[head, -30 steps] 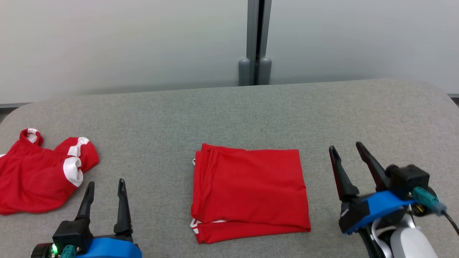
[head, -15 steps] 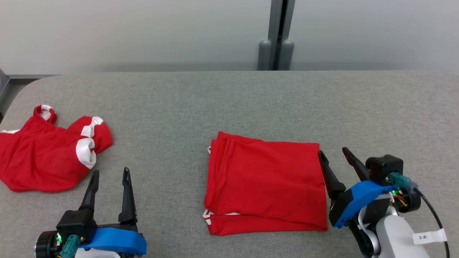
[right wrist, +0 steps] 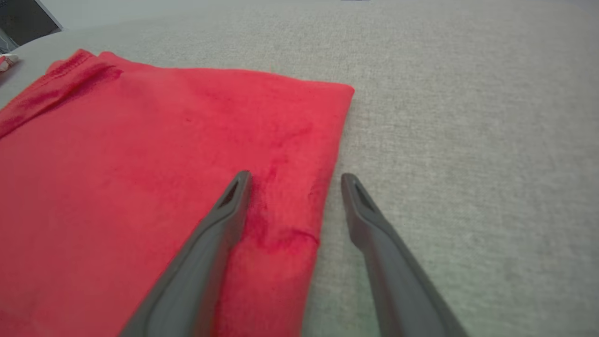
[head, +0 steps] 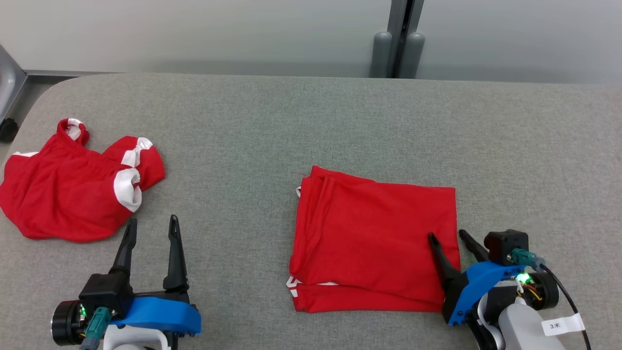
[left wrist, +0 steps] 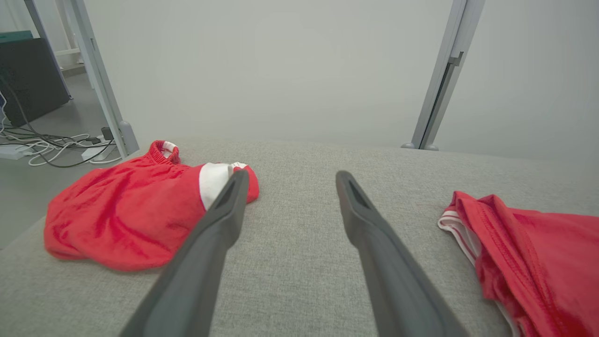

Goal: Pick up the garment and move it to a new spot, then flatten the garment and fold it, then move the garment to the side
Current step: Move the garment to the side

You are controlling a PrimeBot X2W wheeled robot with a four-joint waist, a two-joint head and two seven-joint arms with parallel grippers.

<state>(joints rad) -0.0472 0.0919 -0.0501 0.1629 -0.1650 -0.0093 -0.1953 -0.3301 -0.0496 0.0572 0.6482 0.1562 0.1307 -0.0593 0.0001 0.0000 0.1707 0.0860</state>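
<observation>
My right fingers (head: 440, 257) are wide apart at the edge of the soft, floppy folded garment (head: 374, 243), where I'd pinch all layers.

I seem to be working in a lab or test room: pale frosted partition panels (left wrist: 281, 70) on grey metal posts (head: 394, 19), loose white cables (left wrist: 51, 140) across the grey floor (left wrist: 18, 196), and a grey fabric-covered table (head: 291, 121).

White tag (head: 560, 325), "3" then an unclear mark

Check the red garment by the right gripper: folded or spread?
Folded. The garment lies as a flat rectangle, stacked layers showing along its left edge.
</observation>
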